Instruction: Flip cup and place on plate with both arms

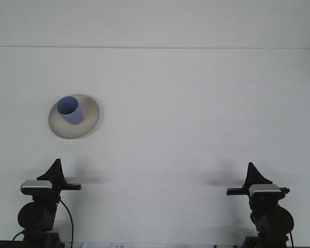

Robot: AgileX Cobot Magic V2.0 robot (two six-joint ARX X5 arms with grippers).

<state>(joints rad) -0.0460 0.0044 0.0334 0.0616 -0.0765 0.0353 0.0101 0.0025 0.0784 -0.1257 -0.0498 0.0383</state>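
On the worktop (196, 129), far left: blue cup (70, 110) upright, mouth up, on plate (90, 121) | task looks complete | left tool (55, 173), right tool (254, 178) near edge, empty-looking; opening cannot tell.

No text, label or number is readable anywhere (all surfaces plain).

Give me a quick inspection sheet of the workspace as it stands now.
Surface: white table, bare apart from the job's things.
Job's things: blue cup stands mouth up on the cream plate, left of centre.
Clutter: nothing seen.
Grippers: left gripper and right gripper both low at the near edge, well apart from the plate, holding nothing.
Cables: black cable beside the left arm.
Surroundings: plain white wall behind.
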